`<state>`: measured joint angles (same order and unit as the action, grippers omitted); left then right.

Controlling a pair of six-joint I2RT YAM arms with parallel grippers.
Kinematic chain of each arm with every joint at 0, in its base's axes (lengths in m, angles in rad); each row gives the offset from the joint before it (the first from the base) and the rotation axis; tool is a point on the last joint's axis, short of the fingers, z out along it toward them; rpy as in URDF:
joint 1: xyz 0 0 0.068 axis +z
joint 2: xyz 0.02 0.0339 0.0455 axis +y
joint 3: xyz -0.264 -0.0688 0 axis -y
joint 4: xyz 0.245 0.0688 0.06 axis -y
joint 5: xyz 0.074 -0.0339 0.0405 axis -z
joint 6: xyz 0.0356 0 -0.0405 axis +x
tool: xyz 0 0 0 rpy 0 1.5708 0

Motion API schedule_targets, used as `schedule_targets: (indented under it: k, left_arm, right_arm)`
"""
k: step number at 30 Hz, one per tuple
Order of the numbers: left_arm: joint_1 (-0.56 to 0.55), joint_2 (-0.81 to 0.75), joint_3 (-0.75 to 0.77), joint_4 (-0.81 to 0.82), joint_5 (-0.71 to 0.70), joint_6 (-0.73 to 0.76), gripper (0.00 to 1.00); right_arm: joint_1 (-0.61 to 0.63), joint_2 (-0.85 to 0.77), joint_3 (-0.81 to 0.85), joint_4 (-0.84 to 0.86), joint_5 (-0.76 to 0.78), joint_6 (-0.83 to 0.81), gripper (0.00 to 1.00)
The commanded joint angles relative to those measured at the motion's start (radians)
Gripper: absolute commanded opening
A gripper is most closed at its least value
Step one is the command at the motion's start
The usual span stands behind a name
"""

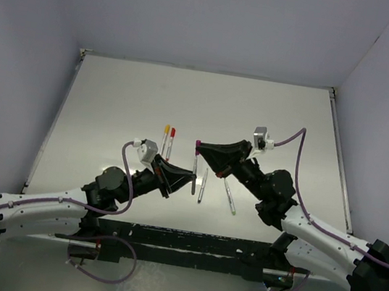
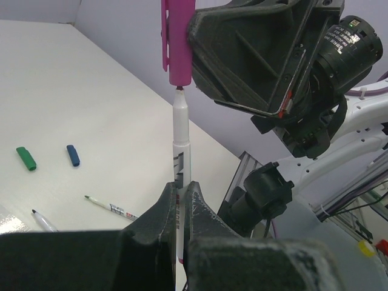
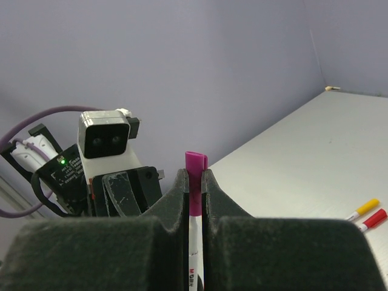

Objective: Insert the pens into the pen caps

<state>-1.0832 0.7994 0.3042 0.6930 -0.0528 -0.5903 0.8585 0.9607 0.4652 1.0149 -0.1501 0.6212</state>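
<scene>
White table [image 1: 113, 104], lavender enclosure walls [image 1: 214, 17]

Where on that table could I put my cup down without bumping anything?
The far half of the table, from the back wall to the two capped pens, is bare, as is the strip along the left edge. The middle is crowded: left pincer and right pincer meet there beside two loose pens.

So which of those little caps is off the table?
The purple cap, pinched in the right hand at the tip of a pen; the green cap and blue cap lie on the table.
</scene>
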Motion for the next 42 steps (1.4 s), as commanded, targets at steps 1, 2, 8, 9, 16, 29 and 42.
schedule_targets:
  k: [1, 2, 8, 9, 16, 29, 42]
  left_arm:
    - [-0.004, -0.014, 0.019, 0.044, 0.000, 0.010, 0.00]
    - [-0.004, -0.013, 0.020, 0.044, -0.002, 0.010, 0.00]
    - [-0.004, 0.000, 0.024, 0.047, -0.002, 0.012, 0.00]
    - [-0.004, 0.001, 0.025, 0.048, -0.003, 0.012, 0.00]
    - [-0.003, -0.010, 0.025, 0.050, -0.035, 0.023, 0.00]
    - [-0.003, -0.043, 0.061, 0.042, -0.120, 0.072, 0.00]
    - [-0.003, -0.051, 0.107, 0.126, -0.206, 0.151, 0.00]
  right_arm:
    - [0.008, -0.018, -0.007, 0.051, -0.008, 0.002, 0.00]
    - [0.008, -0.017, -0.008, 0.051, -0.008, 0.004, 0.00]
    - [0.014, 0.000, -0.004, 0.057, -0.015, 0.016, 0.00]
    - [0.015, 0.004, -0.004, 0.059, -0.018, 0.018, 0.00]
    - [0.028, 0.024, -0.016, 0.060, -0.032, 0.040, 0.00]
    - [0.045, 0.039, -0.028, -0.004, -0.062, 0.054, 0.00]
    - [0.125, 0.048, -0.034, -0.214, 0.059, -0.027, 0.00]
